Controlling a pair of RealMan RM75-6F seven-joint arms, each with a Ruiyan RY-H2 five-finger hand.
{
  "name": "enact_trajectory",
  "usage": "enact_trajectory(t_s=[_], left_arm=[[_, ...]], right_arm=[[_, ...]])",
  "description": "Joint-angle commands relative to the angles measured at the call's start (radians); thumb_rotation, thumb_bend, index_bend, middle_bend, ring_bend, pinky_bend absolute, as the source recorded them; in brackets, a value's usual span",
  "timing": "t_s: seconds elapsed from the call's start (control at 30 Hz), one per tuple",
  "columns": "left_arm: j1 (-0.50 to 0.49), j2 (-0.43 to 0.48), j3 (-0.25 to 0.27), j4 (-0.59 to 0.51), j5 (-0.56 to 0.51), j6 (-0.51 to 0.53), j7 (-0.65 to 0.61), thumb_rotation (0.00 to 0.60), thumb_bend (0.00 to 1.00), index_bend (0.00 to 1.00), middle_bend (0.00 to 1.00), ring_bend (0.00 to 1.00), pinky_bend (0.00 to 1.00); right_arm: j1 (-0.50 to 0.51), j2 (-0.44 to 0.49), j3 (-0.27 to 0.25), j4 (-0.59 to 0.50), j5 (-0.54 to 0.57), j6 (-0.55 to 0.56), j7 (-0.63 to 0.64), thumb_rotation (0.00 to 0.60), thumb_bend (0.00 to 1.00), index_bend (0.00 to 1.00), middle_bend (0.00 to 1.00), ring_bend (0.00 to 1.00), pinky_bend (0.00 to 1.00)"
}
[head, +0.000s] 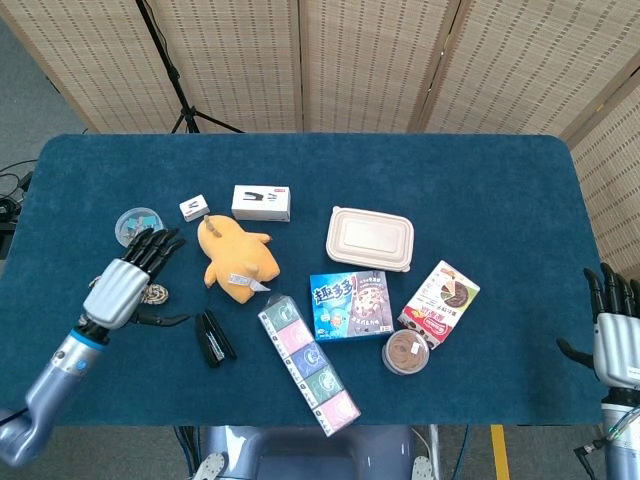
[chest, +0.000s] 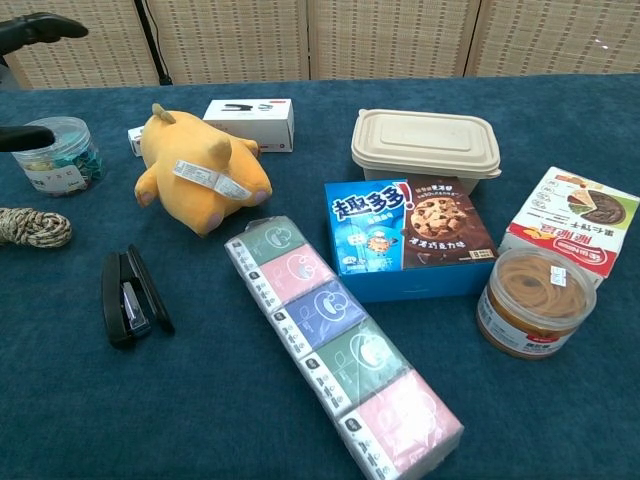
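STEP: reaching over rope coil (chest: 33, 227) | left hand (head: 128, 281) spread, empty; right hand (head: 615, 335) spread, idle | NEXT: likely moving on over plush toy

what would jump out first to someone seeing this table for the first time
Probably the orange plush toy, lying left of centre on the blue table, bright against the cloth. Next, the left hand hovering with spread fingers over the coil of rope, near the black stapler. Then the long row of pastel tissue packs running diagonally toward the front edge, beside the blue cookie box.
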Motion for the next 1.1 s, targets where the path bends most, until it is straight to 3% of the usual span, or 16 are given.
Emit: enact_trajectory(t_s=[0.03,0.37,1.1], left_arm=[[-0.125,-0.138,-0.013,0.200,0.079,0.020,-0.144,0.125,0.00,0.00,0.00,0.00,0.00],[-0.268,-0.353,0.016,0.519,0.078,-0.007,-0.310,0.105,0.00,0.00,0.00,0.00,0.00],[-0.379,-0.573,0.112,0.833,0.007,-0.160,-0.451,0.105,0.00,0.00,0.00,0.00,0.00]], right_arm=[[0.004,-0.004,0.003,0.007,0.007,-0.004,-0.005,0.600,0.00,0.00,0.00,0.00,0.00],[0.011,-0.015,0.011,0.029,0.038,-0.010,-0.022,0.600,0.00,0.00,0.00,0.00,0.00],[0.020,-0.023,0.009,0.040,0.055,-0.015,-0.041,0.600,0.00,0.00,0.00,0.00,0.00]])
